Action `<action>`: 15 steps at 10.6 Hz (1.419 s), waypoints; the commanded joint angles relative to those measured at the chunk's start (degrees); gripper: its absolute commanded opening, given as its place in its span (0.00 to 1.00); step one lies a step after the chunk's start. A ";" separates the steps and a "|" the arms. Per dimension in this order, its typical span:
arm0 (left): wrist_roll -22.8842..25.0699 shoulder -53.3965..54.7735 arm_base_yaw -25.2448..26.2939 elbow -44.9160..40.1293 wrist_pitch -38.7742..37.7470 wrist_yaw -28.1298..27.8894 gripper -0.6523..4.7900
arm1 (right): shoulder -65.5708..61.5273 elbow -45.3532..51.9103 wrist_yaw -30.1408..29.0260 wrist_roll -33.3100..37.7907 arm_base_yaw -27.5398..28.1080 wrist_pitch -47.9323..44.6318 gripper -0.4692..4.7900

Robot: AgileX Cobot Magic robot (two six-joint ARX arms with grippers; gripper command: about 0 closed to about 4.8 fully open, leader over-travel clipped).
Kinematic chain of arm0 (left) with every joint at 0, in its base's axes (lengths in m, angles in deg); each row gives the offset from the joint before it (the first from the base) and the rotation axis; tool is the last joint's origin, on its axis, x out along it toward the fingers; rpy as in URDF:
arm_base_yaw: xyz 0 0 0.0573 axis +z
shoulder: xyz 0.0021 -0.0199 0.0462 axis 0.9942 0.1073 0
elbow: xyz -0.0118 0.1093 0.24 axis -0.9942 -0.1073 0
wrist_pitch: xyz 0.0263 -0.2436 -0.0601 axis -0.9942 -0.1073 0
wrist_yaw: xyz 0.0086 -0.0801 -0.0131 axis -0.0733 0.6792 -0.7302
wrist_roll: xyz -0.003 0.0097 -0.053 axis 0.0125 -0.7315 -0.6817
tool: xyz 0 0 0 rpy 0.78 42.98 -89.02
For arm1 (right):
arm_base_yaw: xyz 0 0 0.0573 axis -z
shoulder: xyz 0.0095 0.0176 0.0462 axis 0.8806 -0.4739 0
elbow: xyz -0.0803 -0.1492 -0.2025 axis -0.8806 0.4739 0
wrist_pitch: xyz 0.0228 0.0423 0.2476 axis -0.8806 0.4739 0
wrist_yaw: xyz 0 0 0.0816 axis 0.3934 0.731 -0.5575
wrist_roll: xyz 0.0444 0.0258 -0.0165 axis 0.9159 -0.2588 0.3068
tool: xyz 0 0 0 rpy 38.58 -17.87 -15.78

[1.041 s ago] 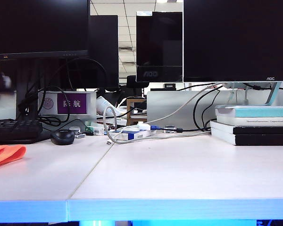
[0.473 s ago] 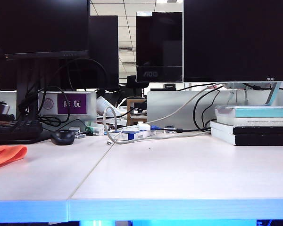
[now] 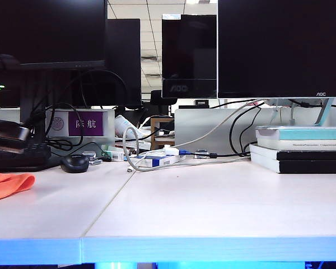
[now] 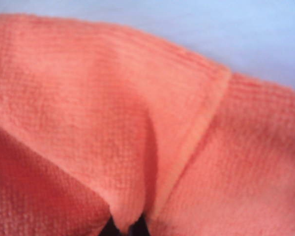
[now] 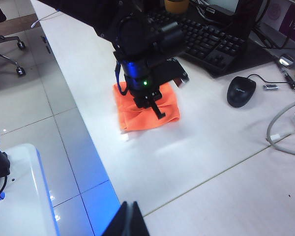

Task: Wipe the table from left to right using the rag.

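One orange rag (image 3: 8, 185) lies at the worktop's (image 3: 213, 207) far nine-o'clock end, where a left-to-right wipe should start. Left hand (image 5: 155, 105) is clenched on its bunched cloth; right hand (image 5: 128, 221) waits clear, apparently closed.

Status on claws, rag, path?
Left claw shut on rag, table's left end. Right claw shut, parked high. Sweep path rightward clear; mouse behind.

white table (image 3: 213, 207), orange rag (image 3: 8, 185), mouse (image 3: 74, 163)
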 commanded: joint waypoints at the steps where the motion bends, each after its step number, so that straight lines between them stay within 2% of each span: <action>1: 1.51 3.23 -4.52 -2.08 -3.78 7.87 0.11 | 0.22 -0.46 2.01 -0.13 -0.04 2.21 0.09; 3: 2.69 3.23 -6.82 -2.08 -4.59 8.13 0.11 | 0.33 -0.48 3.91 -0.13 -0.04 3.26 0.09; 5: 2.64 3.23 -10.19 -2.08 -4.42 15.56 0.11 | 0.59 -0.48 4.15 -0.13 -0.04 3.78 0.09; 7: 2.58 3.23 -11.21 -2.08 -4.85 21.31 0.11 | 0.96 -0.52 5.57 0.09 -0.04 3.80 0.09; 12: 2.16 3.21 -11.30 -2.08 -5.92 21.84 0.11 | 1.27 -0.52 15.52 0.15 -0.02 10.32 0.09; 15: 0.44 3.23 -11.47 -2.08 -6.03 21.84 0.11 | 1.40 -0.50 16.04 3.28 -0.02 11.04 0.09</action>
